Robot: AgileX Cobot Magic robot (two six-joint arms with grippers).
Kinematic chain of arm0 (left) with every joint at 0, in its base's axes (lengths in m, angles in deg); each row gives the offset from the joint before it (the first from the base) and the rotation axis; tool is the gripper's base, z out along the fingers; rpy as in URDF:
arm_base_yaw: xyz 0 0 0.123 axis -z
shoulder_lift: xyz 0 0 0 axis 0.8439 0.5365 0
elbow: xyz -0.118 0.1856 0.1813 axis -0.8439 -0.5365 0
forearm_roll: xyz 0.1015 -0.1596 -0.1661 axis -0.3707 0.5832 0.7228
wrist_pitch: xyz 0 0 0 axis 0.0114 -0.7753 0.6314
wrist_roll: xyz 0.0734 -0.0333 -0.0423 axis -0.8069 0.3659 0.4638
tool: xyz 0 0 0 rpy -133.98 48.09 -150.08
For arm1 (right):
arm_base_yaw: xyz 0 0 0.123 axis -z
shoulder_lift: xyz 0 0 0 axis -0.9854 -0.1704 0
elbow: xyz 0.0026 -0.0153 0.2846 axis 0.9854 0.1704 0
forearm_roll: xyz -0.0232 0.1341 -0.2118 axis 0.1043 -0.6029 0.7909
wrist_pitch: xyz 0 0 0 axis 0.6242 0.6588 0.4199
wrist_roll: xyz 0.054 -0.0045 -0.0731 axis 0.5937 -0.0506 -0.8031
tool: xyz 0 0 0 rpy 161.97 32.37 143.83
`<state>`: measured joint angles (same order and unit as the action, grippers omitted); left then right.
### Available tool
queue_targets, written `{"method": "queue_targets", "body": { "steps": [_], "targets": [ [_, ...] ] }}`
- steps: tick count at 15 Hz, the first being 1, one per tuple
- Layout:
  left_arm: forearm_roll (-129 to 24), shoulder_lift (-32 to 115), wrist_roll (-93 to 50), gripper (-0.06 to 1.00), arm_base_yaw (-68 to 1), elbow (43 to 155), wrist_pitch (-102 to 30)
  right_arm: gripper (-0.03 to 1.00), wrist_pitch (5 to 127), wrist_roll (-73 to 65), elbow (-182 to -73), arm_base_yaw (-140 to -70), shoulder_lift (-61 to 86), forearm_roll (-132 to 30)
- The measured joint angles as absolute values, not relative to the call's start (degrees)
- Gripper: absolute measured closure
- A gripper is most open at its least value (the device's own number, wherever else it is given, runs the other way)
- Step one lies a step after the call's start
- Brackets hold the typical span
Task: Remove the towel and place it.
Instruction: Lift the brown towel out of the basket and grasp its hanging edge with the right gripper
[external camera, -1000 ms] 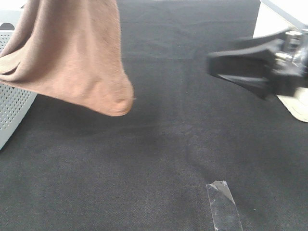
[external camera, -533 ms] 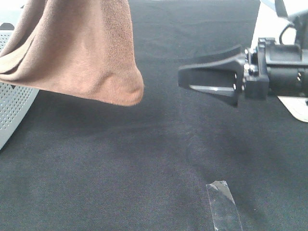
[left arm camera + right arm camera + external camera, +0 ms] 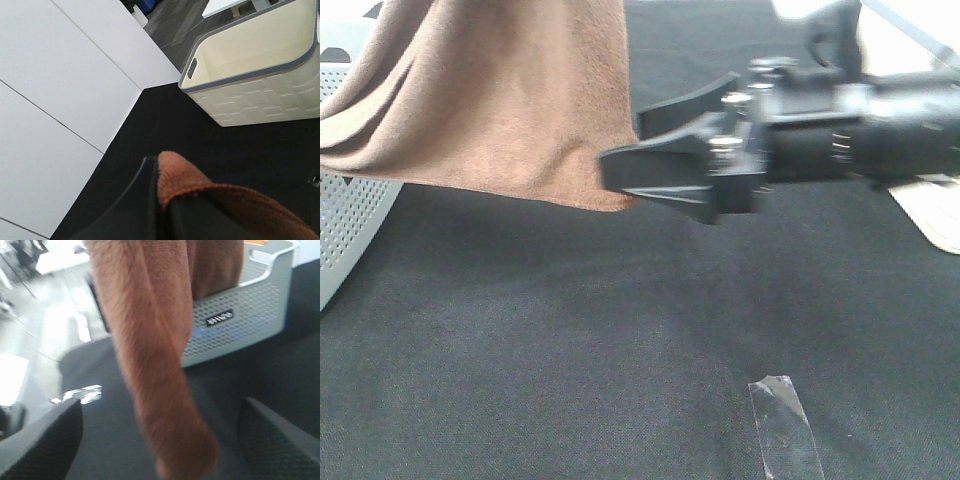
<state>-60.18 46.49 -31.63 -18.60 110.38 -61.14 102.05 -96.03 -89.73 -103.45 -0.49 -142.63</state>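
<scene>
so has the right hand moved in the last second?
Yes. The right hand swept left: its tips were in line with the tape strip and are now well left of it, at the towel edge.

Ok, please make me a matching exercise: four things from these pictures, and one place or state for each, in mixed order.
Things:
1 towel
2 grey basket
3 tape strip
4 right end effector

States:
A open, at the towel's lower corner
B brown, hanging down
C flat on the black cloth
D perforated, at the left

Pairs: 1-B, 2-D, 3-C, 4-A
</scene>
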Motion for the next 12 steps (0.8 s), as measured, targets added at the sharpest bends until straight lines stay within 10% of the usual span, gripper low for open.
{"method": "queue_targets", "body": {
  "steps": [6, 10, 12],
  "targets": [
    [-58.86, 47.23, -31.63, 0.94, -18.60, 110.38, -59.31, 0.22, 96.78, -94.09, -92.70, -107.06, -3.18, -142.69],
    [-57.95, 47.23, -31.46, 0.94, -18.60, 110.38, -59.31, 0.84, 96.78, -92.94, -92.70, -107.06, -3.81, -142.69],
    [-57.83, 47.23, -31.52, 0.94, -18.60, 110.38, -59.59, 0.97, 96.78, -92.31, -92.70, -107.06, -3.81, -142.69]
  ]
}}
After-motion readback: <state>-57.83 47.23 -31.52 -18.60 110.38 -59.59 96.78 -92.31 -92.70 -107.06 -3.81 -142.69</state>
